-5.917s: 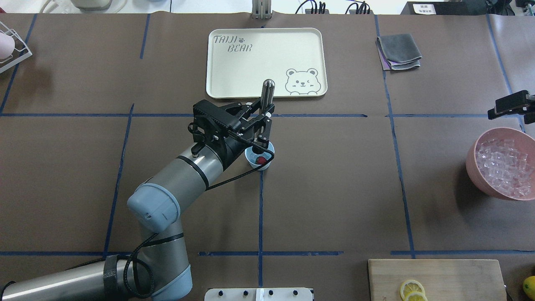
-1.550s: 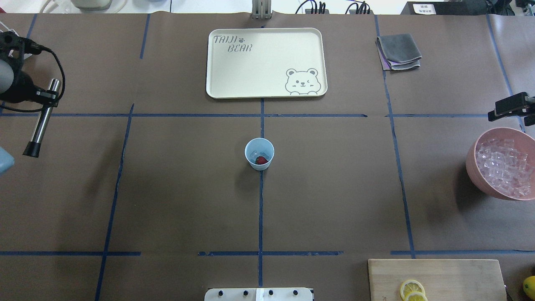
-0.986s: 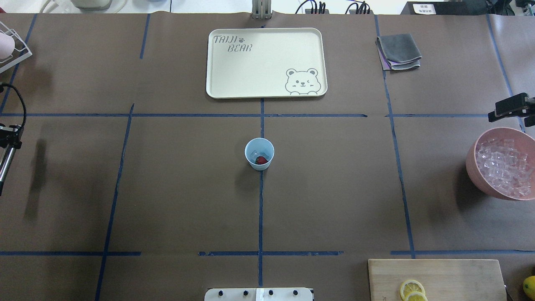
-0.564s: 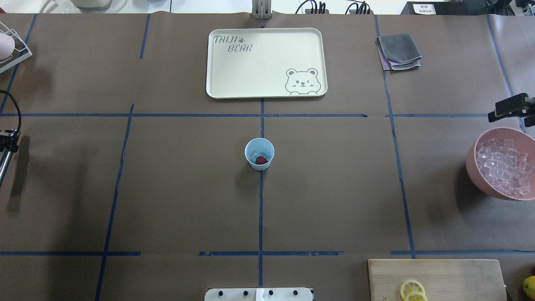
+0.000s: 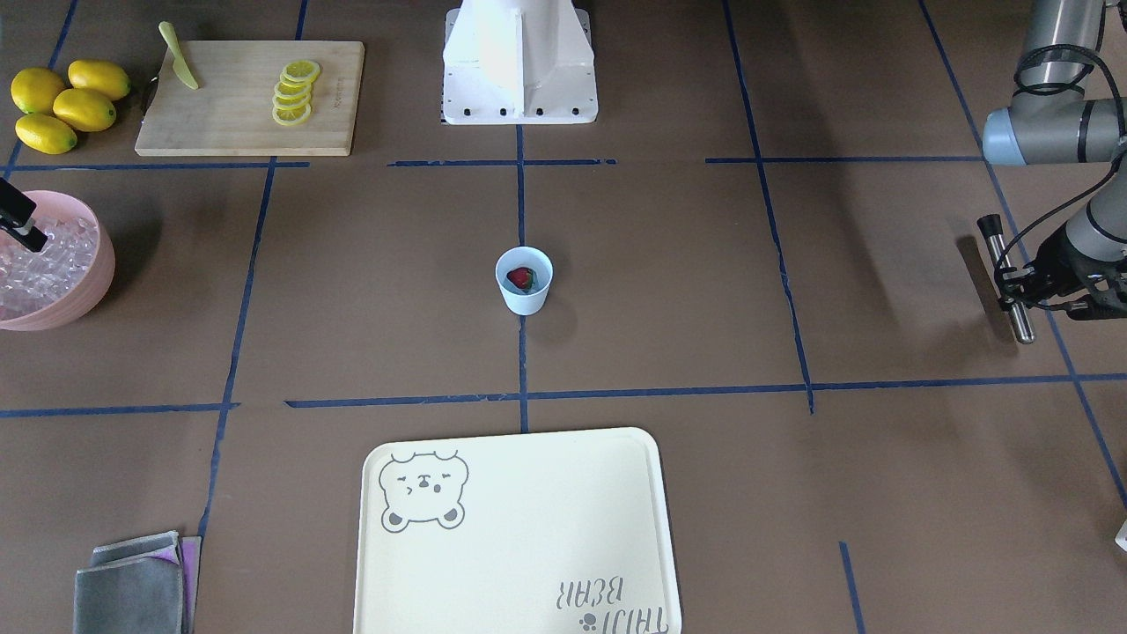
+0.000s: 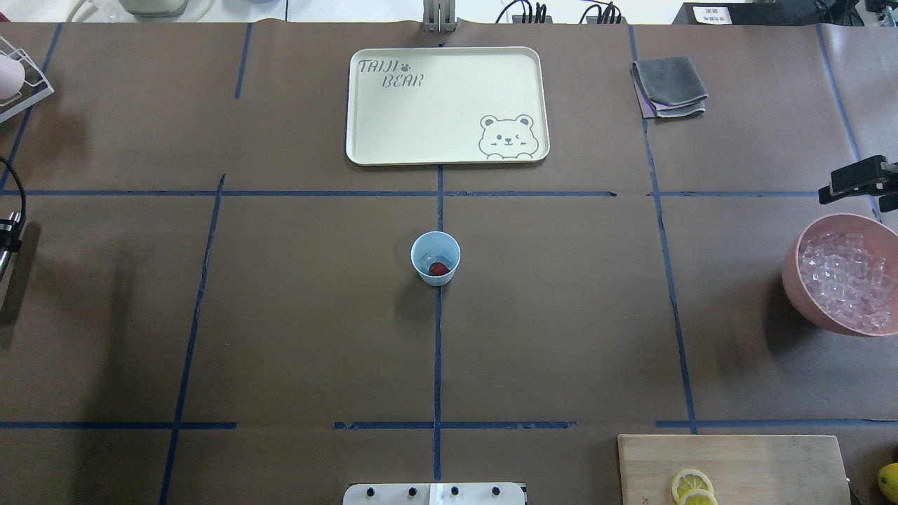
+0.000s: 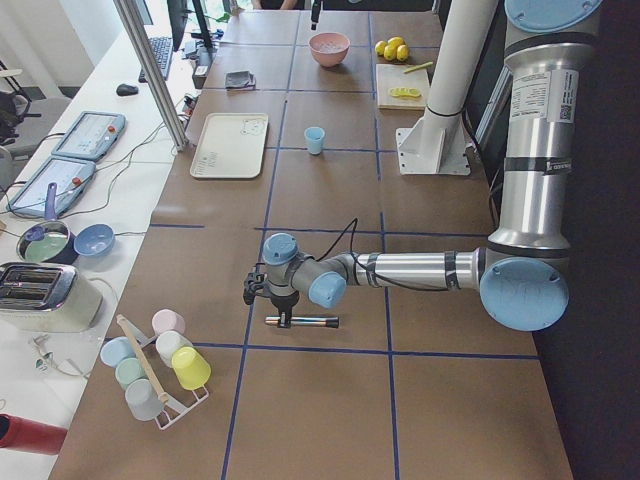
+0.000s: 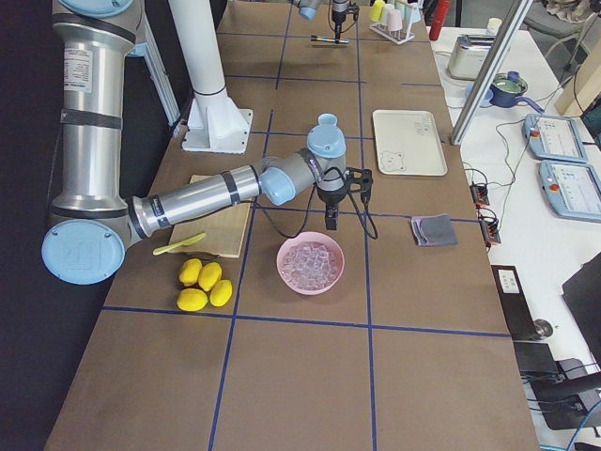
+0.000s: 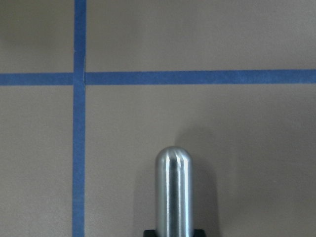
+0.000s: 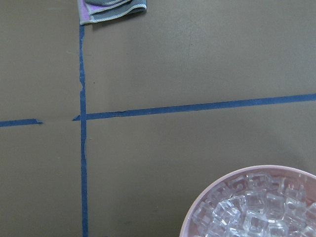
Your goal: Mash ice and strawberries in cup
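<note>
Cup: centre of the counter; light, tippy; neither gripper holds it.
Strawberry: inside, soft, beside hard slippery ice.
Left gripper: clenched on steel masher, cup's 9 o'clock.
Right gripper: empty; open or closed, you cannot tell.

Even overhead light falls on the brown paper-covered table, sharp in every view. The small pale-blue plastic cup casts a soft, blurred shadow. Bright streaks glint along the polished steel rod; the right wrist view looks dimmer, greenish.
</note>
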`<state>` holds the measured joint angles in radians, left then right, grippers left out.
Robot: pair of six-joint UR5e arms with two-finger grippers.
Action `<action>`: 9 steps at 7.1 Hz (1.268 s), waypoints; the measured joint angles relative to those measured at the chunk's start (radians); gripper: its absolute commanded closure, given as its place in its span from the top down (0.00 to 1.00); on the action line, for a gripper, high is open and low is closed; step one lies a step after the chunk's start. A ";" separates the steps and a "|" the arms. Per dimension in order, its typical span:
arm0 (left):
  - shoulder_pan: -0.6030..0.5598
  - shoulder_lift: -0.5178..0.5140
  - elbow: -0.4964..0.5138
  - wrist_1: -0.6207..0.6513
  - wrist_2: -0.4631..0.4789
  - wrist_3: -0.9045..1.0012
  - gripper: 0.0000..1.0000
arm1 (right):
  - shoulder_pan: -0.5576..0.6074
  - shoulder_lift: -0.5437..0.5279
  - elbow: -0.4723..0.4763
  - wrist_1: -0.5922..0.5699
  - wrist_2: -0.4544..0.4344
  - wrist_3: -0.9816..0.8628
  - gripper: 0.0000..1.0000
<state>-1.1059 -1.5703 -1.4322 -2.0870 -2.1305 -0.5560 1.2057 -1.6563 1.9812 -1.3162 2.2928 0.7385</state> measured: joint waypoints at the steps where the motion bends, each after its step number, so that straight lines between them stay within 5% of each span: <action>1: -0.001 0.005 0.001 -0.001 0.001 0.009 0.00 | 0.000 0.000 0.000 0.000 0.000 0.000 1.00; 7: 0.000 0.015 0.004 -0.001 0.001 -0.005 0.09 | 0.001 -0.002 0.001 -0.001 0.000 0.000 1.00; 8: 0.000 0.015 0.004 -0.001 0.001 -0.006 0.63 | 0.000 -0.002 0.001 -0.001 0.000 0.000 1.00; 9: 0.000 0.015 0.005 -0.001 0.001 -0.005 0.79 | 0.000 -0.002 0.001 -0.001 0.000 0.000 1.00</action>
<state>-1.1055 -1.5555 -1.4276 -2.0877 -2.1292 -0.5614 1.2058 -1.6582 1.9819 -1.3170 2.2928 0.7383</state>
